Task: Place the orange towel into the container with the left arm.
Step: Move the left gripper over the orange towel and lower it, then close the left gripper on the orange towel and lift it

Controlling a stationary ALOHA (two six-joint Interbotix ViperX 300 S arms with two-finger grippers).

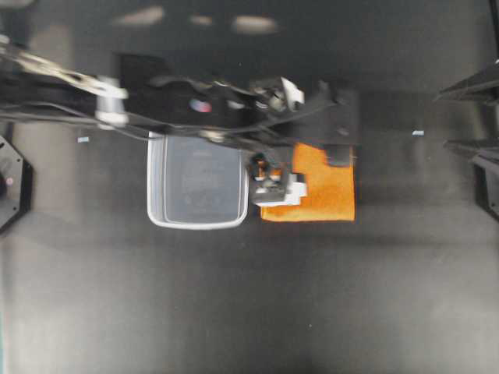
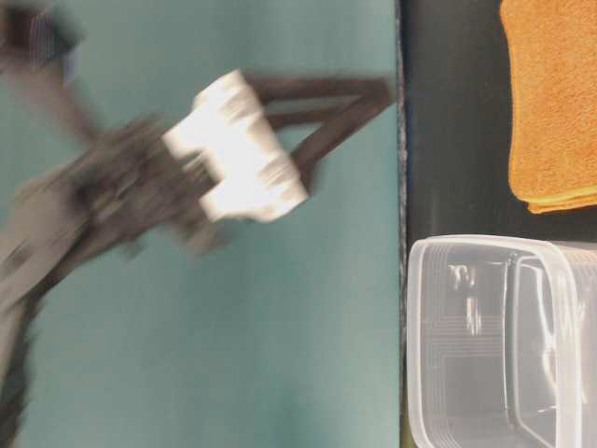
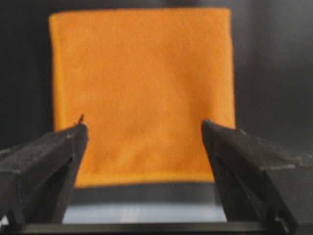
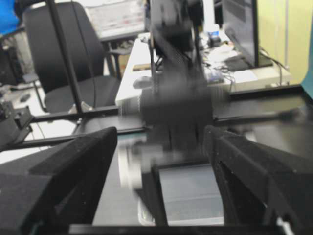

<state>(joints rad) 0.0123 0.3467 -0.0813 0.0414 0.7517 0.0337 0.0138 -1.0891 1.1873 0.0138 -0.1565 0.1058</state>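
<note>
No text, label, brand, number or sign can be read in any of the views. The container (image 1: 196, 181) shows only faint embossed lines on its bottom, too blurred to read. In the upper middle of the right wrist view, a monitor (image 4: 119, 18) shows a picture without legible letters.

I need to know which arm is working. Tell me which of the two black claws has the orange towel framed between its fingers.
The left claw: its wrist view shows the orange towel lying flat between its open fingers. The right claw, also open, faces the other arm, with no towel in its view.
</note>
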